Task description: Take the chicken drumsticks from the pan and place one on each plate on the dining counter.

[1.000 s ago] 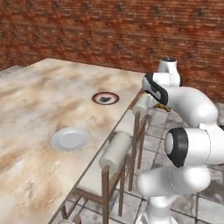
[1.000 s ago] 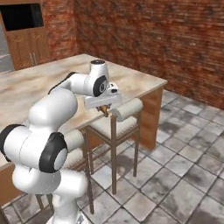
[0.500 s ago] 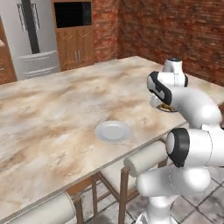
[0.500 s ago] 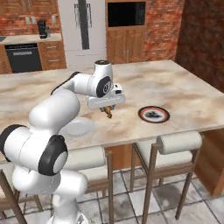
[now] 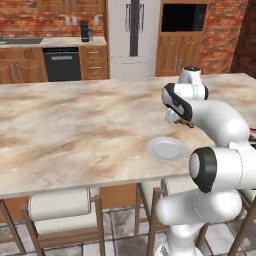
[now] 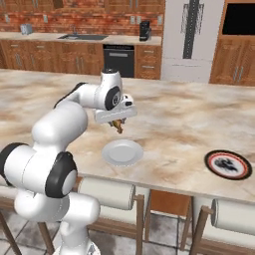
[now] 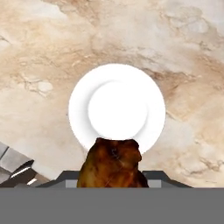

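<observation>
Above the dining counter (image 6: pixel 189 119), the gripper (image 6: pixel 118 124) hangs in the air and pinches a brown chicken drumstick (image 7: pixel 113 164) between its two fingers. Just below it, near the counter's front edge, sits the plain white plate (image 6: pixel 122 152) with nothing on it. Far off to the right on the same counter lies the red-ringed plate (image 6: pixel 228 164) with something dark in its middle.
</observation>
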